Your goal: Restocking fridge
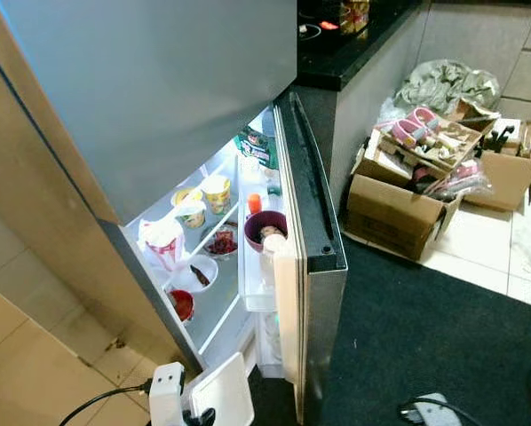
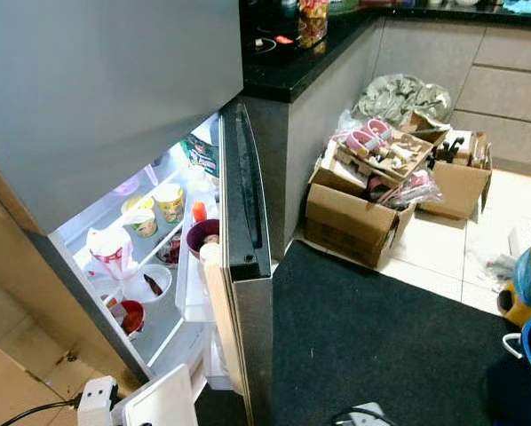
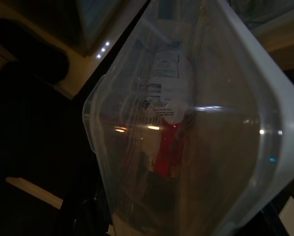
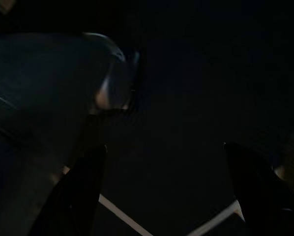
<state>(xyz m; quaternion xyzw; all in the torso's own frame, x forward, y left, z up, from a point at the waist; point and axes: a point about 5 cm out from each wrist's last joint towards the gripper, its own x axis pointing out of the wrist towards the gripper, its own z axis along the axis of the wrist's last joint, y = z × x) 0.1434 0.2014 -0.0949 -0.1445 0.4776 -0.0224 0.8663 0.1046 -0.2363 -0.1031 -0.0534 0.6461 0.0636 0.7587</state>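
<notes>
Left gripper (image 1: 199, 415) is clutching a clear plastic container (image 1: 223, 392) below the open fridge (image 1: 214, 266) (shelves already crowded); right gripper (image 4: 166, 191) is hanging with fingers spread.

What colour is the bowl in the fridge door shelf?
Dark purple bowl, clearest in the left eye view.

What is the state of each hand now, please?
Left hand: holding a clear plastic container.
Right hand: open, holding nothing.
</notes>
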